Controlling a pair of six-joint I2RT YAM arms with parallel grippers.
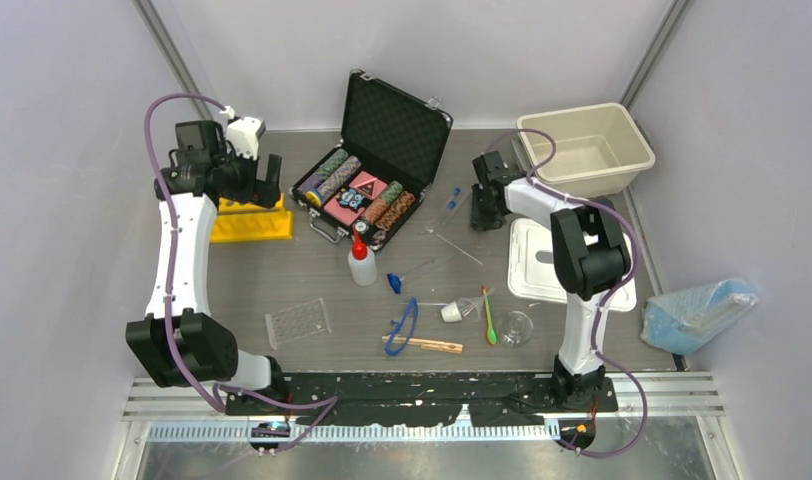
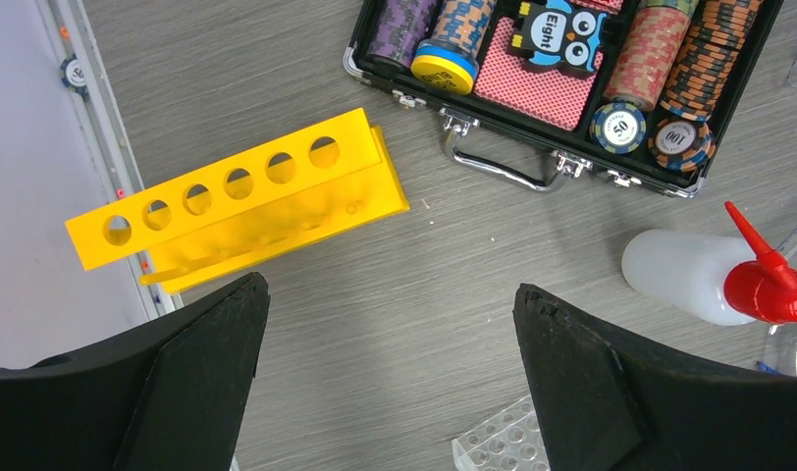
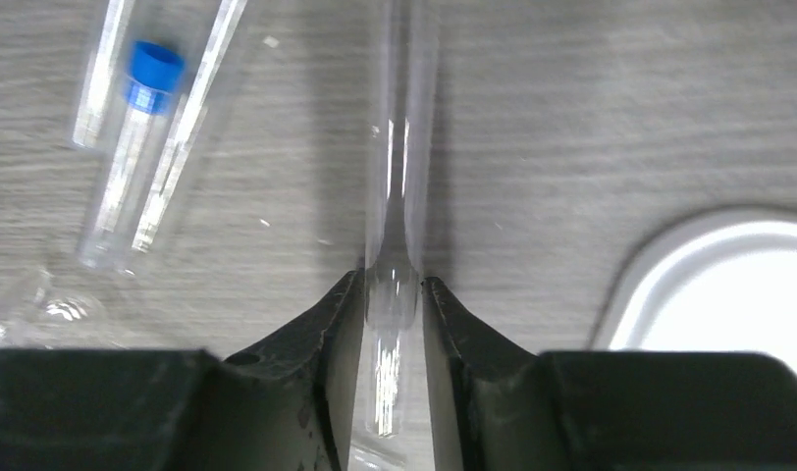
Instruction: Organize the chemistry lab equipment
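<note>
My right gripper (image 3: pixel 392 285) is low on the table, its fingers pressed on either side of a clear glass tube (image 3: pixel 399 147) that lies flat. A blue-capped tube (image 3: pixel 139 128) lies just to the left of it. In the top view the right gripper (image 1: pixel 480 215) sits beside the poker case. My left gripper (image 2: pixel 390 294) hangs open and empty over bare table, near the yellow tube rack (image 2: pixel 238 196). The red-capped squeeze bottle (image 1: pixel 361 262), clear tube rack (image 1: pixel 298 322), blue goggles (image 1: pixel 404 325), funnel (image 1: pixel 454 311), wooden clamp (image 1: pixel 422 344) and green spatula (image 1: pixel 489 318) lie mid-table.
An open black case of poker chips (image 1: pixel 367 190) stands at the back centre. A beige bin (image 1: pixel 584 148) is at the back right, with a white lid (image 1: pixel 542 260) in front of it. A small glass beaker (image 1: pixel 517 325) and a blue bag (image 1: pixel 697 310) are on the right.
</note>
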